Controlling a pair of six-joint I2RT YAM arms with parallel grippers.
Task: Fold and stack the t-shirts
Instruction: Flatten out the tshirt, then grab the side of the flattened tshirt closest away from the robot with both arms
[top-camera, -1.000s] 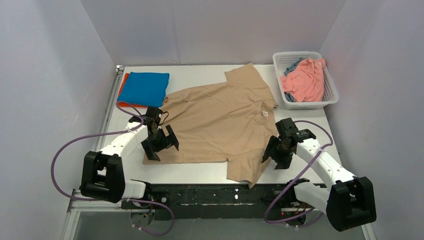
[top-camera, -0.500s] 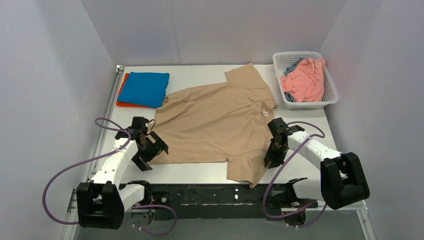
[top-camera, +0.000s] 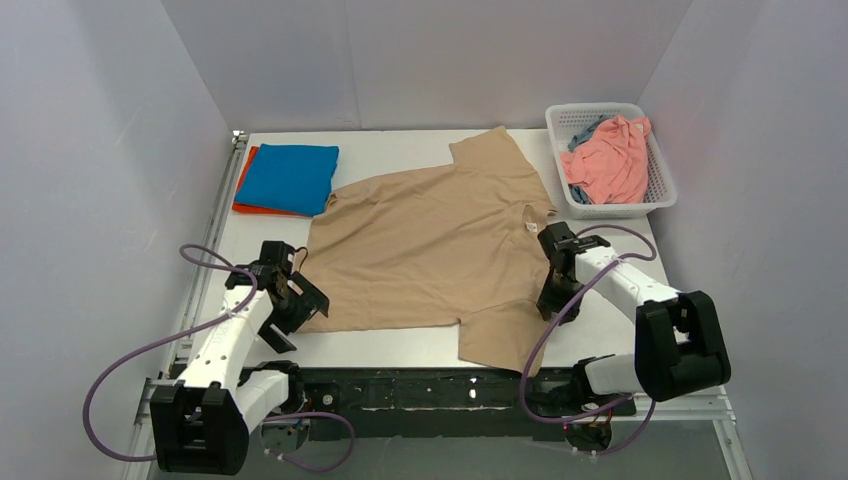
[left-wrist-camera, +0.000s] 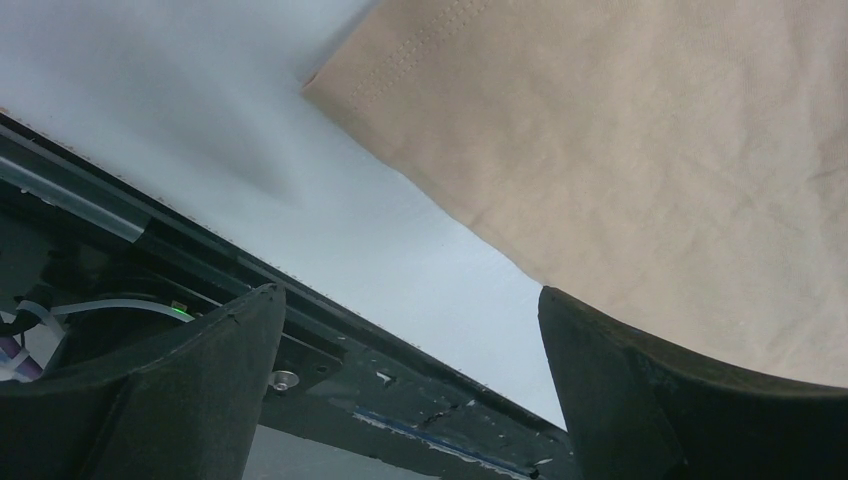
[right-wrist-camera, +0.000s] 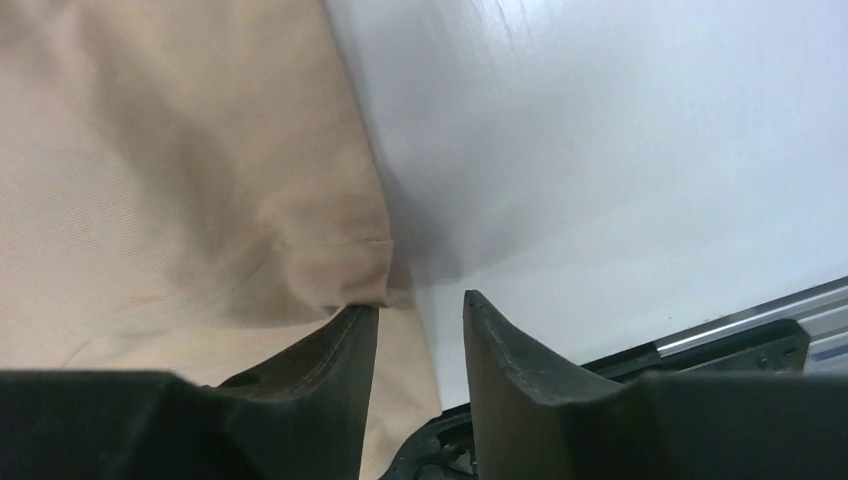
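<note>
The beige-tan t-shirt (top-camera: 430, 250) lay flat, a blue t-shirt (top-camera: 288, 177) folded beside its far-left corner, a basket (top-camera: 612, 210) near its far sleeve.

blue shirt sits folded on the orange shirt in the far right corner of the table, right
Wrong corner: the blue shirt sits folded on the orange shirt in the far left corner of the table, as the top external view shows.
</note>
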